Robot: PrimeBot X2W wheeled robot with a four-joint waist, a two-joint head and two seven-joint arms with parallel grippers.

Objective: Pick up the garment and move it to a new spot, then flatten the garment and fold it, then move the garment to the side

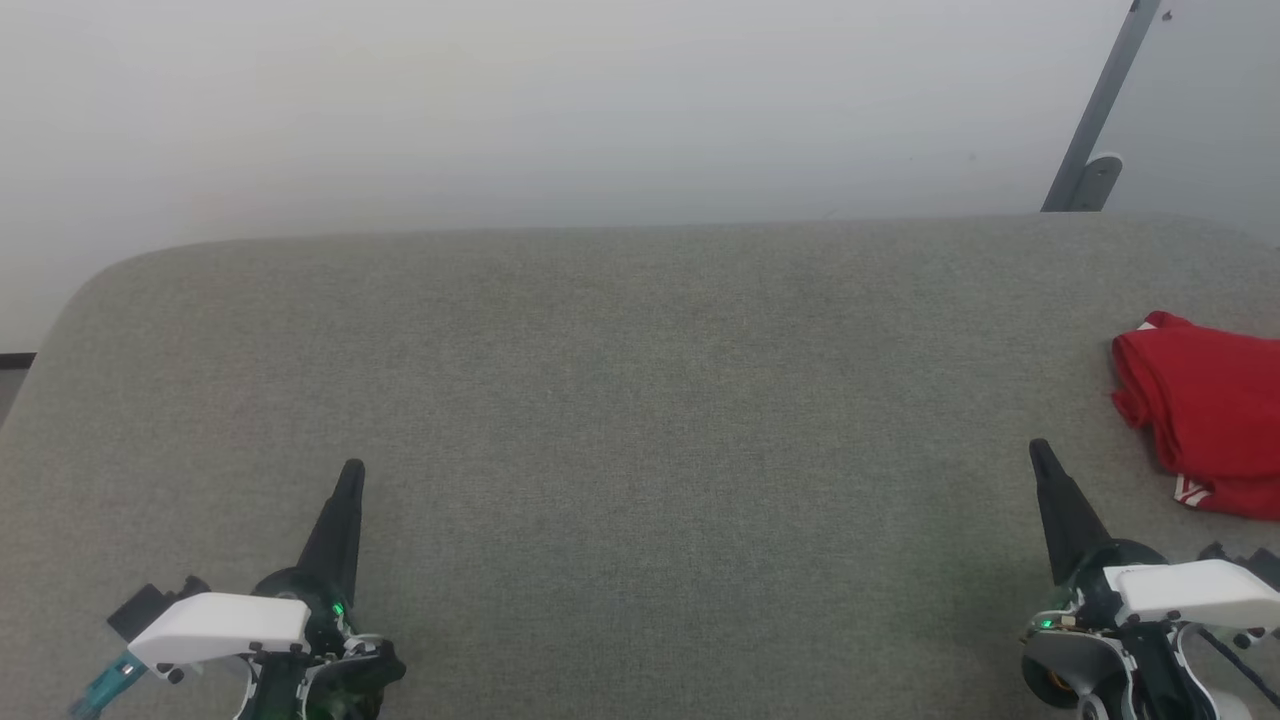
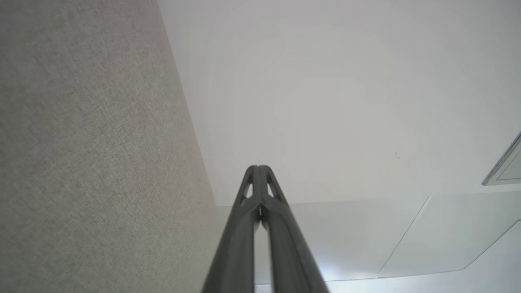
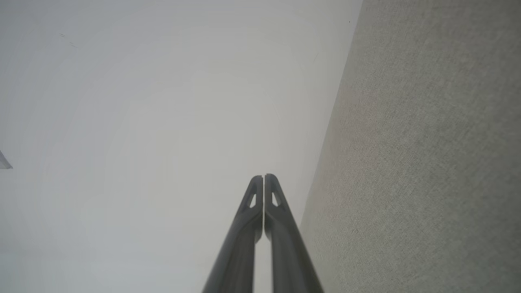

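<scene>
Seemingly, garment (image 1: pixel 1210 420) near surface's (image 1: pixel 640 400) right edge.

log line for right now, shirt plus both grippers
garment: red, folded over, at right of grey surface | left gripper: shut, empty | right gripper: shut, empty, beside garment, not touching

Worktop (image 1: pixel 640 400) is our anchor. On it, hard against its right side and about midway front to back, lies the shirt (image 1: pixel 1210 420). Over the worktop's front right corner is the right hand (image 1: pixel 1038 447), just left of the shirt and apart from it. Over the front left is the left hand (image 1: pixel 352 466), well apart from the shirt. Behind the worktop's back edge there's the wall (image 1: pixel 500 100), and behind its back right corner a leaning bar (image 1: pixel 1100 110).
</scene>
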